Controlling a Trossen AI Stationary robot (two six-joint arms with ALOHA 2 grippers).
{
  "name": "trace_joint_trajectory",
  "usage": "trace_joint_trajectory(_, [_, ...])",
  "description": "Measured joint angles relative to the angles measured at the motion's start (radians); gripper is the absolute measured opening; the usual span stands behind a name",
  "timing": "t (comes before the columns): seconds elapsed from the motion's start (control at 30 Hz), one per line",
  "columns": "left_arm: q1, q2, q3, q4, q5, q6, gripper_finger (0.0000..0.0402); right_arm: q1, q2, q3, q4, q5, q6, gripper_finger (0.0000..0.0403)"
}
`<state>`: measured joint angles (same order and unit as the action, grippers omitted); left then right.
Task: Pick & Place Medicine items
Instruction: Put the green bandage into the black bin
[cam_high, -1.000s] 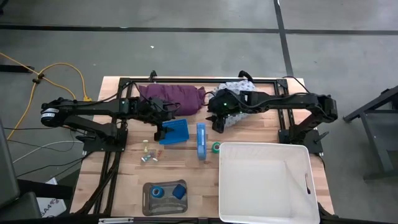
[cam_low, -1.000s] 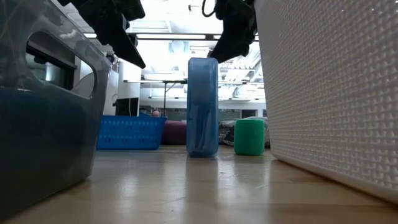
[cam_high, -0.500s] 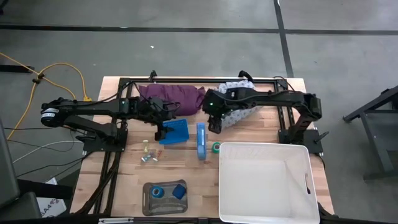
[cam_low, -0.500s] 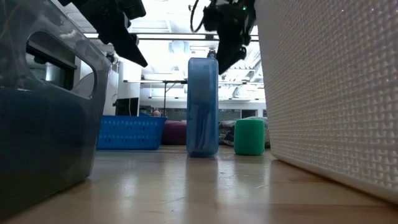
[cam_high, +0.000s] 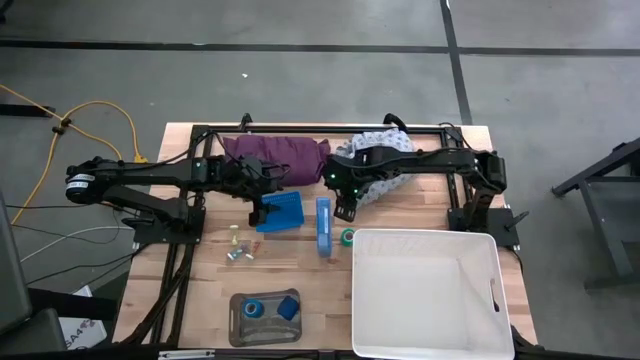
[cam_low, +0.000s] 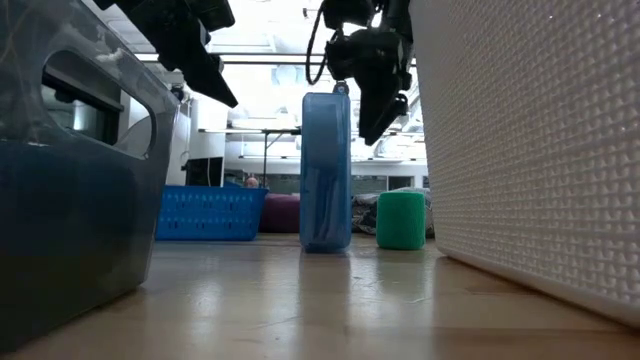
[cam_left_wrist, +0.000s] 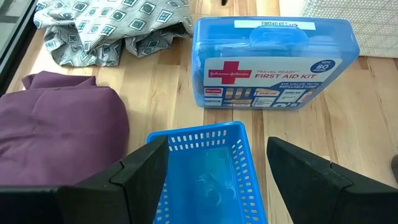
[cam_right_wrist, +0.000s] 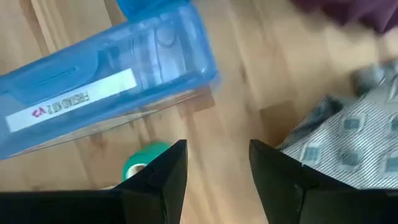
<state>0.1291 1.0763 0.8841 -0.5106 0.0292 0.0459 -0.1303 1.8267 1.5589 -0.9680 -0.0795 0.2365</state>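
The green roll (cam_high: 347, 237) stands on the table beside the blue first aid kit (cam_high: 323, 226), which stands on its narrow edge. Several tiny pale vials (cam_high: 240, 248) lie loose on the wood. A blue roll (cam_high: 253, 308) and a small blue block (cam_high: 289, 307) sit in a clear container (cam_high: 242, 330) near the front edge. My right gripper (cam_right_wrist: 217, 177) hangs open above the green roll (cam_right_wrist: 142, 160) and the kit's far end (cam_right_wrist: 161, 56), pointing steeply down. My left gripper (cam_left_wrist: 217, 180) stays open over the blue basket (cam_left_wrist: 205, 168), touching nothing.
A large white bin (cam_high: 425, 295) fills the front right. A purple cloth (cam_high: 275, 155) and a patterned cloth (cam_high: 375, 165) lie along the far edge. The blue basket (cam_high: 285, 212) stands left of the kit. Bare wood shows between the vials and the bin.
My right gripper has come down and a little toward the table's left and near edge, tipping from a slant to point steeply down over the green roll and the kit. Its fingers have kept their gap. Nothing on the table has moved.
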Motion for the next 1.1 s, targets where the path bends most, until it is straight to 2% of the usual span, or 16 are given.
trace_joint_trajectory(0.4, [0.000,0.000,0.000,0.000,0.000,0.000,0.0266,0.031,-0.001,-0.096,-0.011,0.029,0.341,0.0160])
trace_joint_trajectory(0.57, [0.000,0.000,0.000,0.000,0.000,0.000,0.0266,0.047,-0.001,-0.138,0.015,0.028,0.343,0.0160])
trace_joint_trajectory(0.87, [0.000,0.000,0.000,0.000,0.000,0.000,0.0266,0.094,-0.001,-0.139,0.079,0.028,0.182,0.0160])
trace_joint_trajectory(1.1, [0.000,0.000,0.000,0.000,0.000,0.000,0.0266,0.098,-0.001,-0.138,0.081,0.045,0.154,0.0160])
